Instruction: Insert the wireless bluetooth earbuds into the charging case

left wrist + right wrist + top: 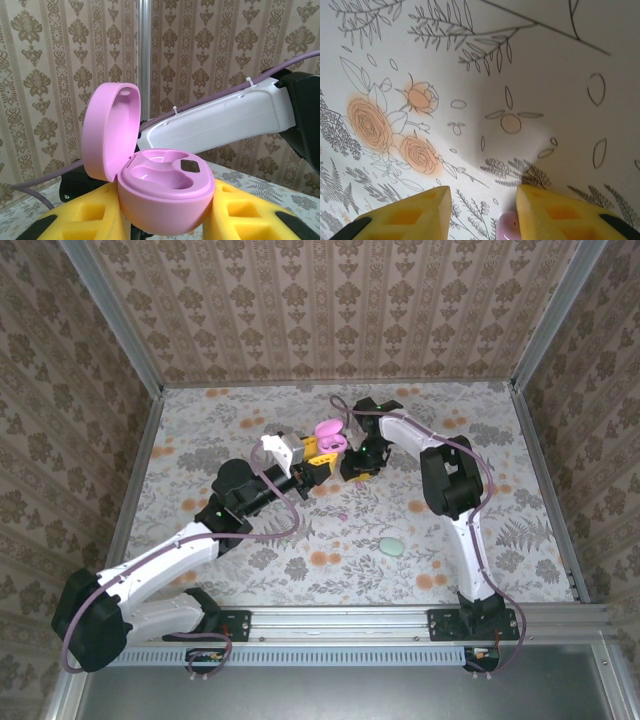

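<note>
My left gripper [167, 216] is shut on the pink charging case [167, 195], its yellow fingers [90, 215] pressing on both sides. The case's lid [107, 130] stands open and both wells are empty. In the top view the case [329, 432] is held above the table's middle by the left gripper [322, 448]. My right gripper [357, 462] hangs just right of it, pointing down at the cloth. Its jaws [482, 210] stand open, and a pinkish-purple earbud [506, 226] lies against the inner face of the right finger [545, 210]. The pale earbud is out of view.
A pale green pebble-shaped case [391, 545] lies on the flowered cloth near the right arm's base side. The right arm's white link [225, 117] and purple cable cross close behind the held case. Patterned walls enclose the table [200, 440].
</note>
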You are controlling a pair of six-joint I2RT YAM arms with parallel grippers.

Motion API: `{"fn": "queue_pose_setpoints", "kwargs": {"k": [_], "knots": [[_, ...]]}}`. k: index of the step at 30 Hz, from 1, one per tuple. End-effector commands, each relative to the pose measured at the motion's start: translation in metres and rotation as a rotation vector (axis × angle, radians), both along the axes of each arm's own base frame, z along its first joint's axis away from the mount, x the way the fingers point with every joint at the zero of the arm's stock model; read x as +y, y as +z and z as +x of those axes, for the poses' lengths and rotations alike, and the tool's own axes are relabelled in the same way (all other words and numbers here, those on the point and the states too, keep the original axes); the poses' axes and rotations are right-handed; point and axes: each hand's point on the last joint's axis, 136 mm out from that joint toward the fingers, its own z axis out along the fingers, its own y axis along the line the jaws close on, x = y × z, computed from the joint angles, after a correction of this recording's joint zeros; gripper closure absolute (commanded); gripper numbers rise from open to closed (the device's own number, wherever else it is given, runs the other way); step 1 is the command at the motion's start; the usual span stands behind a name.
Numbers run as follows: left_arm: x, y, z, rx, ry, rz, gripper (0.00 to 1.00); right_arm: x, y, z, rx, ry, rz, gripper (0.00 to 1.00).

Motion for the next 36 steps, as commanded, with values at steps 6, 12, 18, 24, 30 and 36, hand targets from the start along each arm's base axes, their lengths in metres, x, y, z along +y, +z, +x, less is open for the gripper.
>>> {"fn": "queue_pose_setpoints", "kwargs": {"k": [6, 12, 18, 24, 30, 36], "knots": [[0.002, 0.02, -0.005, -0.049, -0.001, -0.032, 0.66, -0.017, 0.015, -0.011, -0.017, -0.041, -0.015, 0.57], [0.001, 0.019, -0.004, -0.047, -0.004, -0.029, 0.66, -0.027, 0.019, -0.016, -0.032, -0.081, -0.018, 0.57], [-0.001, 0.018, -0.004, -0.046, -0.008, -0.028, 0.66, -0.037, 0.02, -0.018, -0.039, -0.098, -0.033, 0.56], [-0.004, 0.018, -0.002, -0.043, -0.017, -0.029, 0.66, -0.037, 0.016, -0.009, -0.043, -0.103, -0.02, 0.55], [-0.004, 0.017, -0.002, -0.038, -0.015, -0.027, 0.66, -0.032, 0.017, 0.005, -0.072, -0.119, 0.015, 0.54], [-0.004, 0.017, -0.001, -0.038, -0.01, -0.027, 0.66, -0.023, 0.006, 0.0, -0.009, -0.127, 0.046, 0.54]]}}
